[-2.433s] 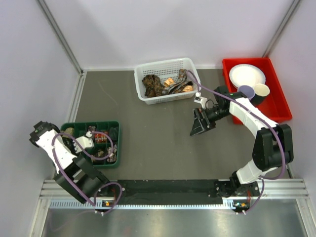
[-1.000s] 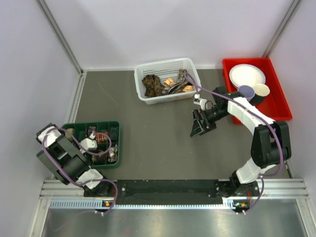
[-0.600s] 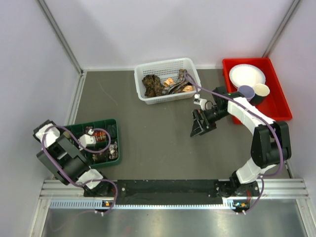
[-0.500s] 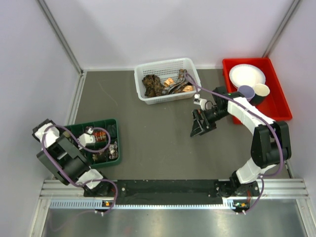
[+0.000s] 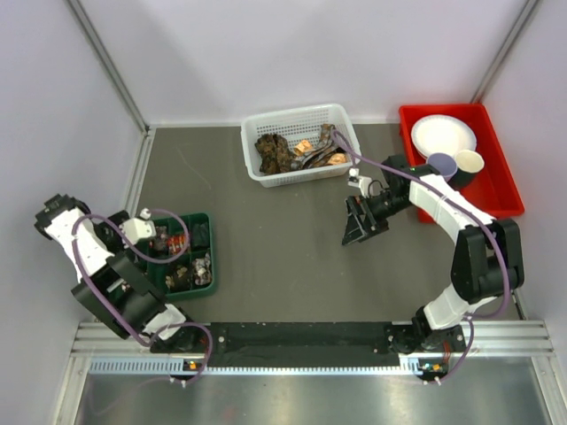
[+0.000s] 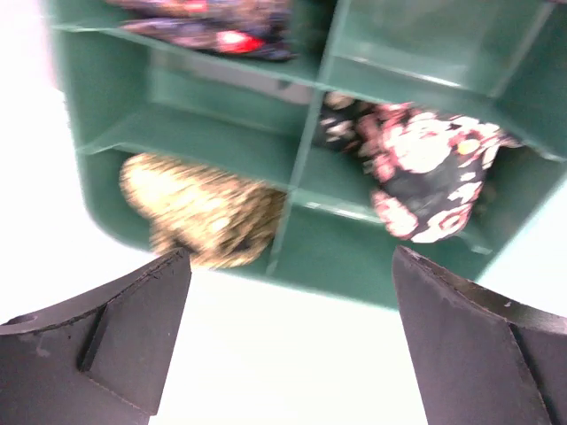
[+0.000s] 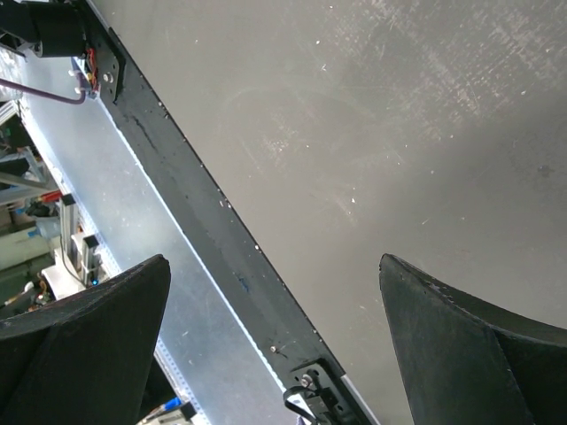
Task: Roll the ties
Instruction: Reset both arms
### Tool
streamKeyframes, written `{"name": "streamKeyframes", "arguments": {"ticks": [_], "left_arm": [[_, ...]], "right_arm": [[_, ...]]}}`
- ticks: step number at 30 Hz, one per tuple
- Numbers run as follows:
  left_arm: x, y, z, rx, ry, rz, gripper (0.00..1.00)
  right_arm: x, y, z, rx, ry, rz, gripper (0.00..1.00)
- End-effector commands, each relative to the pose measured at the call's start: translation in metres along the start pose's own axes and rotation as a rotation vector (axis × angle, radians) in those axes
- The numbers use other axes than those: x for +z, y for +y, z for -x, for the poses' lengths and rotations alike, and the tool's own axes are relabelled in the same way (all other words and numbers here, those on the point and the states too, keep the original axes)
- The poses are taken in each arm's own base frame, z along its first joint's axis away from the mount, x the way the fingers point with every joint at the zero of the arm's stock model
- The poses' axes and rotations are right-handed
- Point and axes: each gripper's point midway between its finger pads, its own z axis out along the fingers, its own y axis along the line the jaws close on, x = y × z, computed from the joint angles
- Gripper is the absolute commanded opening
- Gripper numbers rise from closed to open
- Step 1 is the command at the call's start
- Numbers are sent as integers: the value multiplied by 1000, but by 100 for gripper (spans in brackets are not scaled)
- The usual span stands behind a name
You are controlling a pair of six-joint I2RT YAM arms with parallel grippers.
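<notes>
My left pincer gapes empty at the edge of the tray of coiled ties. My right pincer gapes over the table, near the basket of loose ties.

Tray: green.
Corner tie: I see beige speckle.
Neighbouring tie: black, pink-white flowers.
Basket: white mesh.
Bin: red.

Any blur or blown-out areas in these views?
Left wrist: blurred throughout, the beige tie smeared, the table blown out to white beside the green tray. Right wrist: sharp, scratches on the table readable. Top external: even light, in focus.
</notes>
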Motion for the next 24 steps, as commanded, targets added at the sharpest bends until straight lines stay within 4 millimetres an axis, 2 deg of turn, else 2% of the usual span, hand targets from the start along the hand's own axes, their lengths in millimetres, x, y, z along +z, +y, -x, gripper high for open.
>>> {"name": "streamKeyframes", "arguments": {"ticks": [1, 2, 3, 5, 6, 7, 9, 10, 11, 12, 13, 14, 15, 16, 17, 18, 19, 20, 21, 22, 23, 24], "left_arm": [[-41, 15, 46, 341, -83, 91, 99], [-47, 25, 60, 308, -132, 154, 99], [-62, 39, 69, 283, -140, 224, 99], [-77, 62, 101, 146, -218, 321, 99], [-92, 76, 114, 95, -234, 373, 99], [-95, 88, 141, -32, -298, 404, 99], [-108, 102, 172, -122, -361, 448, 99], [-108, 101, 203, -223, -445, 426, 99], [-118, 113, 222, -246, -511, 469, 99], [-120, 117, 241, -394, -594, 450, 99], [-121, 115, 268, -416, -653, 426, 99], [-125, 122, 285, -454, -710, 431, 99], [-119, 118, 303, -534, -755, 349, 99], [-113, 107, 326, -520, -781, 280, 99], [-102, 101, 338, -552, -784, 221, 99], [-92, 89, 356, -543, -775, 190, 99], [-83, 87, 361, -576, -767, 189, 99], [-64, 84, 363, -616, -757, 180, 99], [-53, 76, 368, -696, -758, 147, 99], [-41, 75, 363, -762, -741, 154, 99], [-21, 66, 355, -861, -719, 132, 99], [-12, 63, 349, -894, -702, 142, 99]], "right_arm": [[-22, 14, 23, -141, -74, -53, 99], [-27, 13, 26, -154, -84, -80, 99], [-33, 12, 31, -174, -104, -107, 99], [-47, 8, 42, -209, -142, -185, 99], [-57, 9, 48, -232, -173, -224, 99], [-67, 6, 55, -258, -197, -283, 99], [-84, 4, 65, -294, -246, -363, 99], [-99, 3, 70, -311, -286, -437, 99], [-110, 3, 74, -293, -328, -479, 99], [-120, 2, 81, -295, -375, -517, 99], [-131, 6, 83, -294, -418, -537, 99], [-139, 4, 83, -255, -456, -535, 99], [-138, 9, 83, -243, -470, -489, 99], [-138, 5, 82, -215, -474, -476, 99], [-140, 0, 80, -162, -478, -463, 99], [-133, -2, 77, -134, -458, -429, 99], [-127, -6, 70, -119, -426, -414, 99], [-125, -9, 66, -121, -422, -416, 99], [-116, -24, 53, -99, -400, -455, 99], [-119, -27, 50, -118, -423, -489, 99], [-116, -34, 44, -116, -412, -510, 99], [-107, -46, 30, -83, -377, -535, 99]]}}
